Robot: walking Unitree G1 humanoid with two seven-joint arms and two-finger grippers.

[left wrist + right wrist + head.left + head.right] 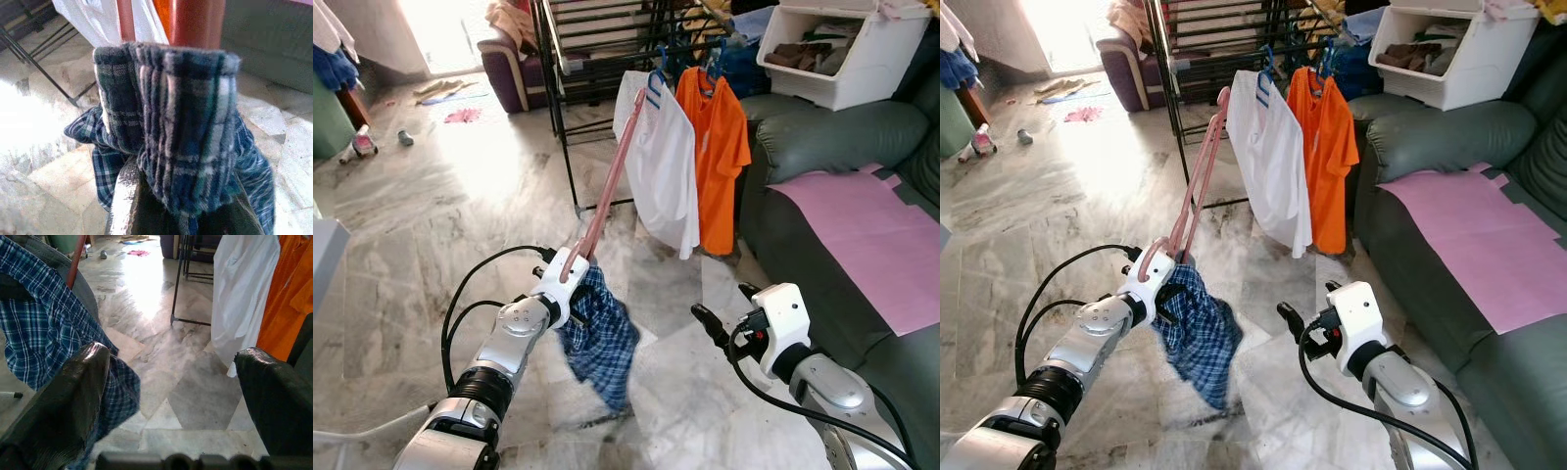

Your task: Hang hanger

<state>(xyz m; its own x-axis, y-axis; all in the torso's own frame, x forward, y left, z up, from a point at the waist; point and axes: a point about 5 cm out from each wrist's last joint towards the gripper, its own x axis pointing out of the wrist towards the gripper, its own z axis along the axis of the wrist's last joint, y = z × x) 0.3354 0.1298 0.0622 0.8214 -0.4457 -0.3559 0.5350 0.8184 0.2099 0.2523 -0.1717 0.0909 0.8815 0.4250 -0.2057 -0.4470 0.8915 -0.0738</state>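
Your robot's left arm point(494, 367) is brushed silver, ringed with a black band at the forearm, and ends in a white wrist housing. Black cables loop out from it toward nine o'clock. Your right arm point(832, 387) matches it: a silver shell, a white block at the wrist, a black cable curling beneath. The right gripper point(171, 396) has two glossy black fingers point(68, 396), rounded at the tips.

Doorway daylight overexposed, glare on floor point(499, 157); left wrist view soft.
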